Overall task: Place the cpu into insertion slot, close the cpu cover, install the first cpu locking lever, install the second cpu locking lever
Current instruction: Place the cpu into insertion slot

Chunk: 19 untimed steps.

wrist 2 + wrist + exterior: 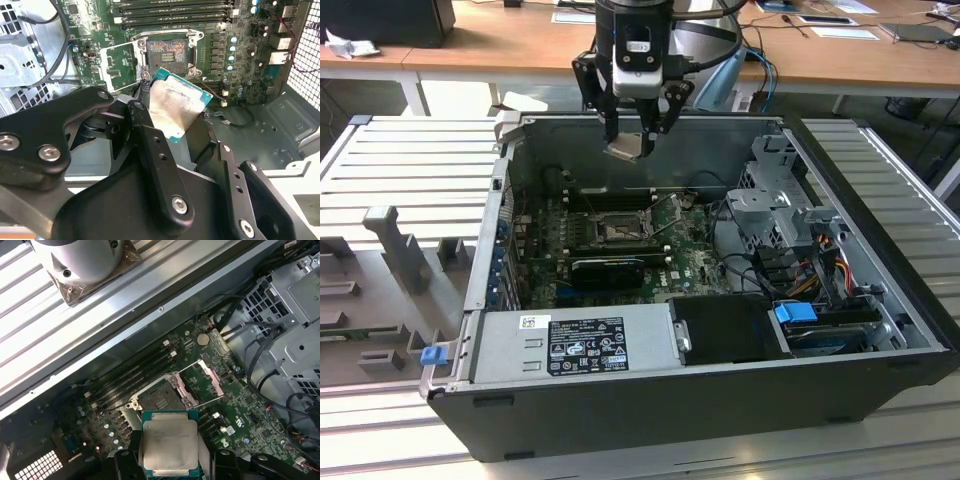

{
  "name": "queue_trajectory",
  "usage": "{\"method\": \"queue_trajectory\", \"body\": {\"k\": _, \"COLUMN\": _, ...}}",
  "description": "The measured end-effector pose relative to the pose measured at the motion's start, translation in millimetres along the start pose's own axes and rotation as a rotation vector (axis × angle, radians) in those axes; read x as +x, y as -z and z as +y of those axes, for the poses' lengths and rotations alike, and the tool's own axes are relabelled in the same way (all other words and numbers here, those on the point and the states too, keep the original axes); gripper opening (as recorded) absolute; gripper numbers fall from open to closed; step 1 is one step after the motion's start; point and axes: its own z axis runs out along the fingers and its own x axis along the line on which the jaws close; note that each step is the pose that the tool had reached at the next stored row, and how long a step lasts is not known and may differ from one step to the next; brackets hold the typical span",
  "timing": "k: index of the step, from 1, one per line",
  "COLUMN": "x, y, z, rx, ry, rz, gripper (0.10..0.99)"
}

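Step one in hand: the hand (pixel 630 142) pinched the cpu (pixel 169 442) by its edges, high above the insertion slot (pixel 161 399), not yet seated. The cpu cover (pixel 204 379) lay flipped open beside the bare slot. Seating likely called for squaring the chip to the slot and lowering it level.

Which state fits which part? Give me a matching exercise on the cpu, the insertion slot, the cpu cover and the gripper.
Things:
1. cpu
2. insertion slot
3. cpu cover
4. gripper

States:
A. swung open beside the slot
B. shut on the cpu
C. held aloft, not yet seated
D. uncovered, with nothing in it

Pairs: 1-C, 2-D, 3-A, 4-B.
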Motion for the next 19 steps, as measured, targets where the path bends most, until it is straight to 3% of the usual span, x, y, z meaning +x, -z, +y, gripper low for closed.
{"method": "queue_trajectory", "body": {"k": 11, "x": 0.0, "y": -1.3, "z": -0.1, "rx": -0.003, "ry": -0.172, "rz": -0.015, "gripper": 0.529}}
{"method": "queue_trajectory", "body": {"k": 19, "x": -0.2, "y": -10.6, "z": -0.9, "rx": -0.003, "ry": -0.186, "rz": -0.0169, "gripper": 0.529}}
